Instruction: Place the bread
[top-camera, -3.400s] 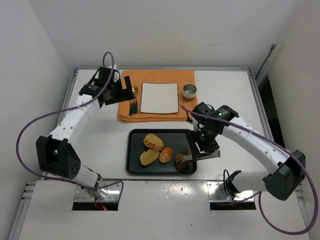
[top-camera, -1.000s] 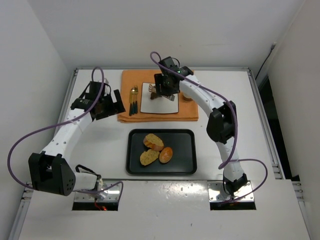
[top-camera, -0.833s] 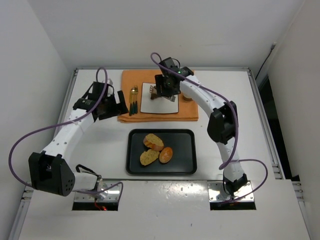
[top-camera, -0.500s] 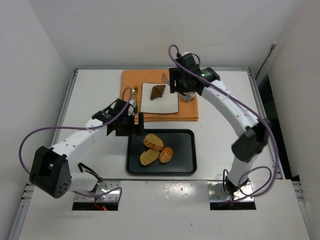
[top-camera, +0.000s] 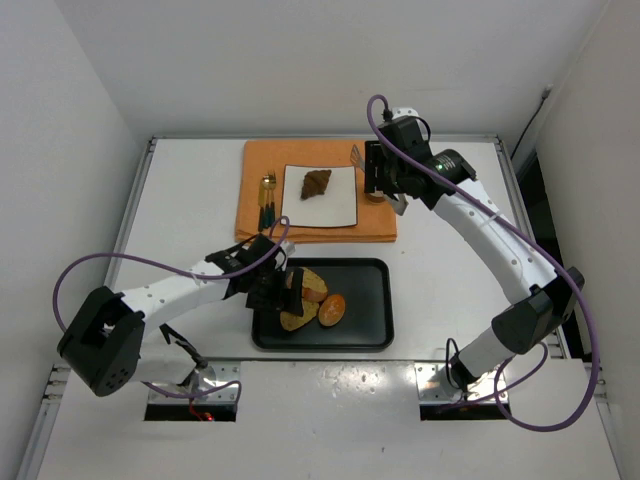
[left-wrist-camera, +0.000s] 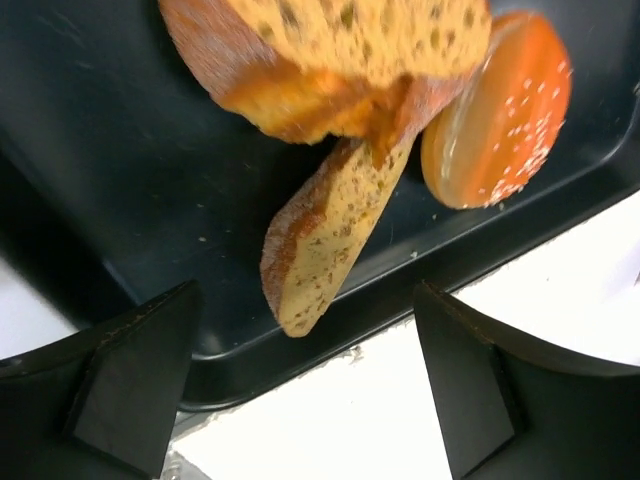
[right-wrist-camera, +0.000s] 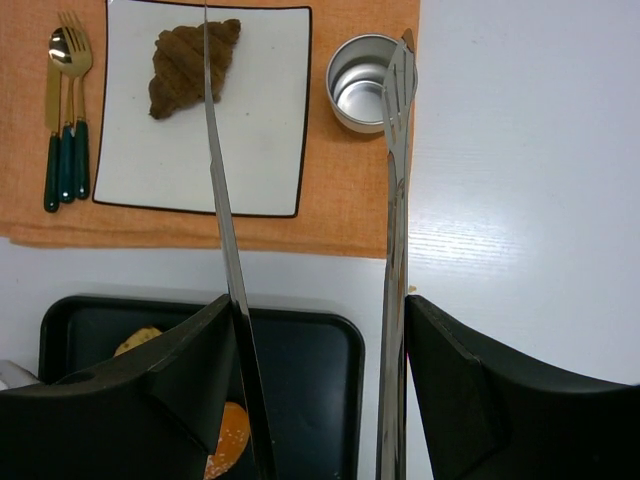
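Croissant (top-camera: 316, 183): rests on the white square plate (top-camera: 342, 203), which sits on the orange cloth (top-camera: 300, 232).
Other bread: one toasted slice (top-camera: 308, 283), a second slice (top-camera: 297, 319) and the bun (top-camera: 332, 308) lie close together in the black tray (top-camera: 370, 300).
Left gripper (left-wrist-camera: 305, 330): jaws spread wide, empty, low over the slices.
Right gripper (right-wrist-camera: 318, 310): clamped on metal tongs (right-wrist-camera: 397, 150), their blades apart and empty, near the metal cup (right-wrist-camera: 363, 95).

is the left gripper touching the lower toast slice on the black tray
Apart. The left wrist view shows the left gripper open, straddling the lower golden toasted oval slice, with bare black tray between it and each finger.
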